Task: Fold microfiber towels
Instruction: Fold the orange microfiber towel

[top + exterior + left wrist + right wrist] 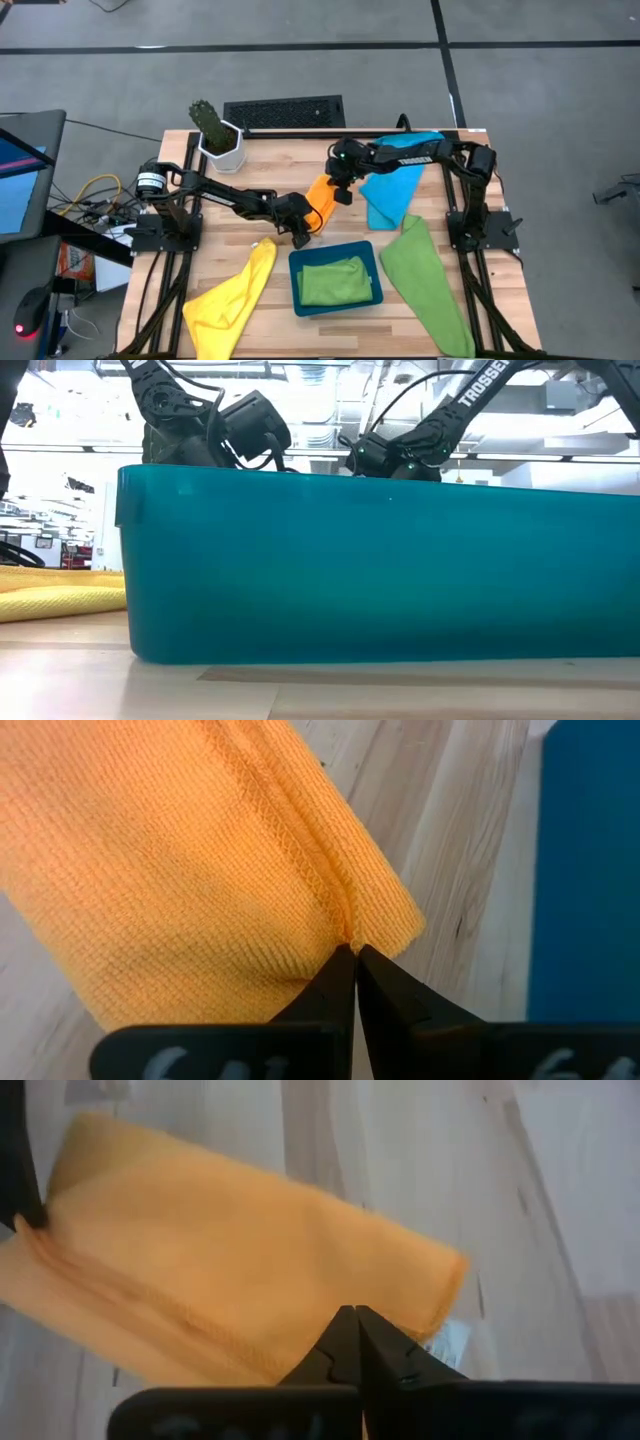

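Here, at frame centre, both the left gripper [300, 238] and right gripper [343, 192] pinch opposite ends of the orange towel [322, 203], apparently stretching it taut for folding.

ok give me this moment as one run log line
left tool shut on orange towel | right tool shut on orange towel | towel held between both, above table | green towel in tray

Grey floor [300, 70] crossed by dark lines surrounds the wooden table [265, 200]
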Robot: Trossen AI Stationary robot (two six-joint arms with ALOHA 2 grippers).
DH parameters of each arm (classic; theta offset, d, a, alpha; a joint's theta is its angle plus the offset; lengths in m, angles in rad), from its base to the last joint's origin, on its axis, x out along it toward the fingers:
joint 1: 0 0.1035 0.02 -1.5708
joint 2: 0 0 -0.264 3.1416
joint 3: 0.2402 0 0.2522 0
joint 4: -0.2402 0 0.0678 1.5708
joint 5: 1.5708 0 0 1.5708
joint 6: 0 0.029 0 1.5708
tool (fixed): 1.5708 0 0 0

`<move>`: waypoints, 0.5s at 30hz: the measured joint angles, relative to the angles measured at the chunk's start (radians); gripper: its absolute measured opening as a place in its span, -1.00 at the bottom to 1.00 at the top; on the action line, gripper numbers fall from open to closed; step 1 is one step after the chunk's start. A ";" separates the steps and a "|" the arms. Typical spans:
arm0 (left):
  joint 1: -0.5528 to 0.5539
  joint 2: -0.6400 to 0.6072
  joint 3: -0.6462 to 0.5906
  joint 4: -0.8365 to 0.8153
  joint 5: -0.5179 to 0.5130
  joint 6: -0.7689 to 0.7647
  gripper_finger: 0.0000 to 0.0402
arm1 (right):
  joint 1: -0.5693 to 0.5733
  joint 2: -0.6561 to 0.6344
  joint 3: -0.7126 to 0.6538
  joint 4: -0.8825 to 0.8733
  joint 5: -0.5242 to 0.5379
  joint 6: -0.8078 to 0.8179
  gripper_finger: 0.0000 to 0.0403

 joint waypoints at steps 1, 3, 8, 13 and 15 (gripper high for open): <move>0.000 0.000 0.000 0.000 0.001 -0.001 -1.00 | -0.003 0.000 -0.005 -0.007 0.000 -0.001 -0.92; 0.000 0.000 0.000 0.000 0.004 -0.009 -1.00 | -0.008 0.000 -0.018 -0.019 0.002 -0.011 -0.89; 0.000 -0.001 0.000 -0.001 0.013 -0.033 -1.00 | -0.020 0.000 -0.035 -0.018 0.002 -0.031 -0.93; 0.000 -0.001 0.000 -0.001 0.031 -0.034 -1.00 | -0.031 -0.003 -0.035 -0.061 -0.004 -0.040 -0.95; 0.000 -0.001 0.000 -0.001 0.031 -0.035 -1.00 | -0.032 -0.014 -0.036 -0.062 -0.006 -0.035 -0.93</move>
